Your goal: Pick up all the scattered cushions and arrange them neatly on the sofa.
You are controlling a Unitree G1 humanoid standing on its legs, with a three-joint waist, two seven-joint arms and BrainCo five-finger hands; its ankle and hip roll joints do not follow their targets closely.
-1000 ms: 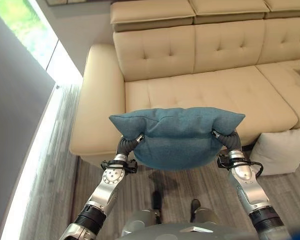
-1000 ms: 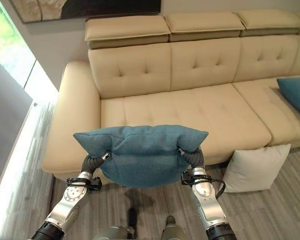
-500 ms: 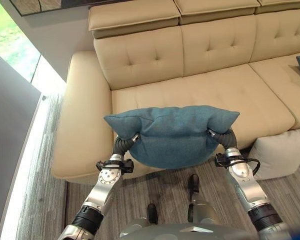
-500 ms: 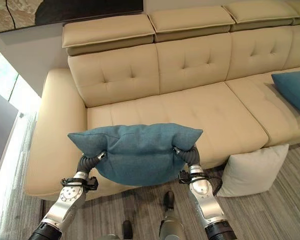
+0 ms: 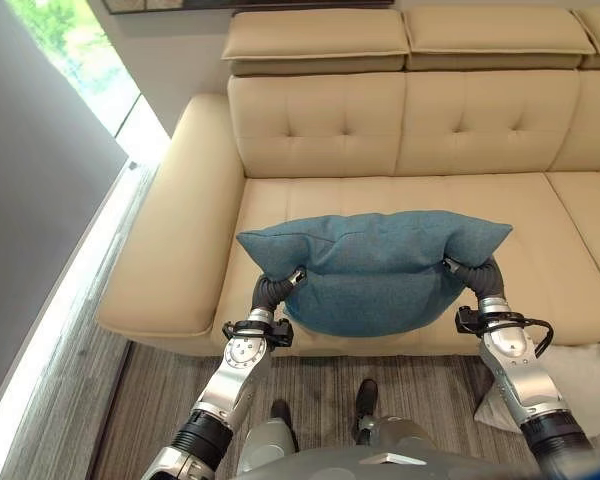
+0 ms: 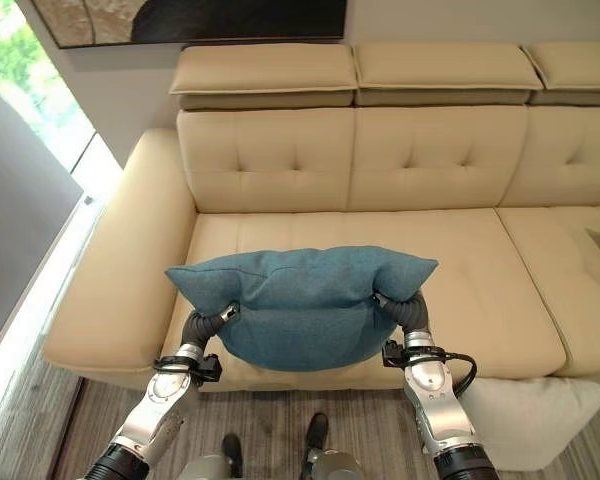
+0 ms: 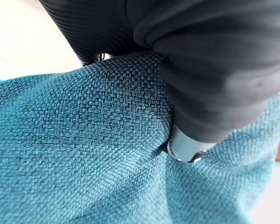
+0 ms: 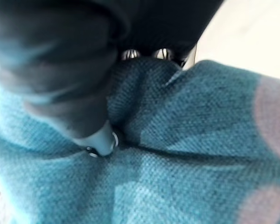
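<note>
- Your teal cushion (image 6: 298, 305) hangs in the air between both arms, held at its two ends just above the front edge of the sofa (image 6: 280, 160); its long axis runs side to side, parallel to the seat front and to the backrest beyond it.
- The left robot hand (image 5: 276, 288) has sunk into the cushion's left end; in its wrist view the dark cover presses into the weave and the cloth bunches round it, so you can take it as clamped on the fabric, though the fingers themselves are buried.
- The right robot hand (image 5: 474, 277) does the same at the right end; its wrist view shows a dark-covered finger with a silver tip pressed into a crease of the teal cloth.
- The relation that matters: the bare seat lies straight ahead of and below the cushion, the backrest further on; both hands stand equally near, so the move looks like a level push forward by the two arms together.
- A white cushion (image 6: 525, 420) rests on the floor (image 6: 75, 425) by the sofa's front, just beside your right arm; judge it as one yet to be collected.
</note>
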